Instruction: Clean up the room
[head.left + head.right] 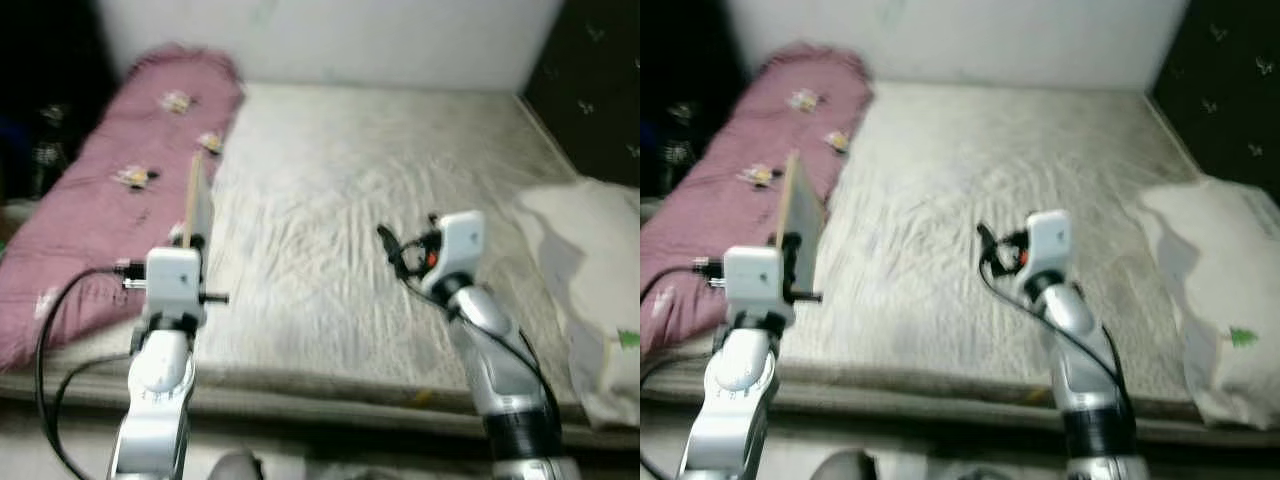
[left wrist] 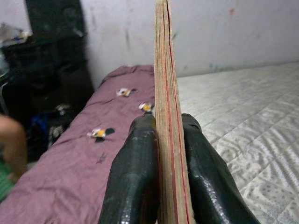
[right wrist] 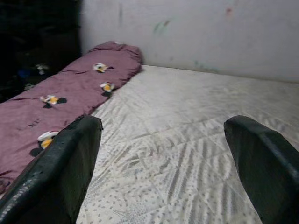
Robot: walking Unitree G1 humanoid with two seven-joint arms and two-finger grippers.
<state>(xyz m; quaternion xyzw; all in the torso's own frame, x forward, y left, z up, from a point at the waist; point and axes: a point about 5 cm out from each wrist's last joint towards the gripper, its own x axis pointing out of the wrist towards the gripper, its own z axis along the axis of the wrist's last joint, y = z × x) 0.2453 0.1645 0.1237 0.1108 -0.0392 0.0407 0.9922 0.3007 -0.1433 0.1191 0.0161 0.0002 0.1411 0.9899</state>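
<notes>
left wrist view: a thin book [image 2: 167,116] pinched edge-on over the mattress [image 1: 350,230].
the left gripper [image 2: 161,154] clamps the book upright between both black fingers, above the mattress's near left part, just beside the maroon bedding [image 1: 110,190], probably carrying it off to tidy. the right gripper [image 3: 163,158] hovers over the mattress's middle, fingers spread wide and empty. a pale pillow [image 1: 590,270] lies at the mattress's right edge.

You face a bed [image 1: 330,230] under a pale quilted cover, pushed against a whitish, scuffed wall [image 3: 196,32]. Along its left side lies a mauve cartoon-print blanket [image 1: 110,200]; at its right edge a white pillow [image 1: 590,280]. Dark clutter [image 2: 51,74] fills the shadowed left corner.
</notes>
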